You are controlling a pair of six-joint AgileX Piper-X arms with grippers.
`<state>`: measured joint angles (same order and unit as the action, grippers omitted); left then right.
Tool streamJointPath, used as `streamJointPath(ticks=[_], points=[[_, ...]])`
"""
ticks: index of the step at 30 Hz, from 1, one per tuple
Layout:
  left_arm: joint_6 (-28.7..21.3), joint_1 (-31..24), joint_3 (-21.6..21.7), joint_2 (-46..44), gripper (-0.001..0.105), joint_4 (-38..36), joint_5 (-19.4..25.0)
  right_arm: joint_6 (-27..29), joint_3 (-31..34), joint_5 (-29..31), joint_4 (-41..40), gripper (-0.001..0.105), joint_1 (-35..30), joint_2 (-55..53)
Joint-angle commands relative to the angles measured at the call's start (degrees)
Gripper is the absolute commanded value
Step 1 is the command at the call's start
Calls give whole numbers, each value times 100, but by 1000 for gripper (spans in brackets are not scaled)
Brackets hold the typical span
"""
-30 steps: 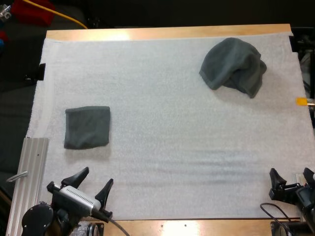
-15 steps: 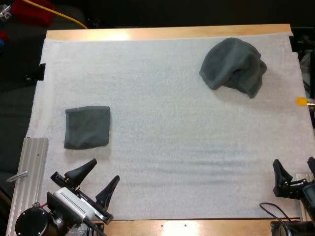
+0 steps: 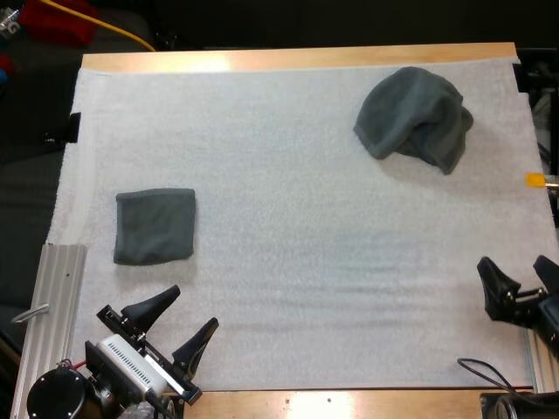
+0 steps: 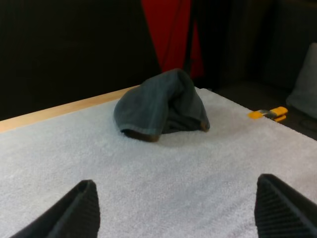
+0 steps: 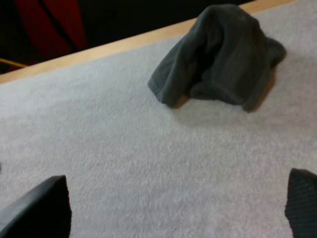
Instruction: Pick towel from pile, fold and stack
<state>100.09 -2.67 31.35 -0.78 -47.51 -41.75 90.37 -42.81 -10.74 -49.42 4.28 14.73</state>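
A crumpled dark grey-green towel [image 3: 413, 115] lies heaped at the far right of the white mat [image 3: 297, 236]. It also appears ahead of both wrist cameras as the crumpled towel [image 4: 161, 106] [image 5: 220, 57]. A folded towel [image 3: 155, 225] lies flat at the mat's left side. My left gripper [image 3: 182, 322] hovers open at the near left edge of the mat, below the folded towel, its fingers [image 4: 79, 210] spread wide with nothing between them. My right gripper [image 3: 520, 278] stands open at the near right edge, holding nothing.
A ribbed aluminium rail [image 3: 52, 323] lies along the mat's near left side. The wooden table edge [image 3: 297, 58] runs along the far side, with dark space beyond it.
My left gripper has shifted right, turning to point up and right. My right gripper has moved up along the right edge. Both towels lie as before.
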Motion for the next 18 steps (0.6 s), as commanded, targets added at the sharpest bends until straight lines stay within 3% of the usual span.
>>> streamJointPath(ticks=[1, 9, 18], points=[[65, 12, -7, -791, 64, 68, -50, 18, -175, -110, 84, 85, 7, 175], [140, 12, -7, -791, 64, 68, -50, -126, -837, -395, 176, 85, 7, 1409], [140, 12, -7, -791, 64, 68, -50, -1424, -1056, -1495, 1080, 85, 7, 2426]])
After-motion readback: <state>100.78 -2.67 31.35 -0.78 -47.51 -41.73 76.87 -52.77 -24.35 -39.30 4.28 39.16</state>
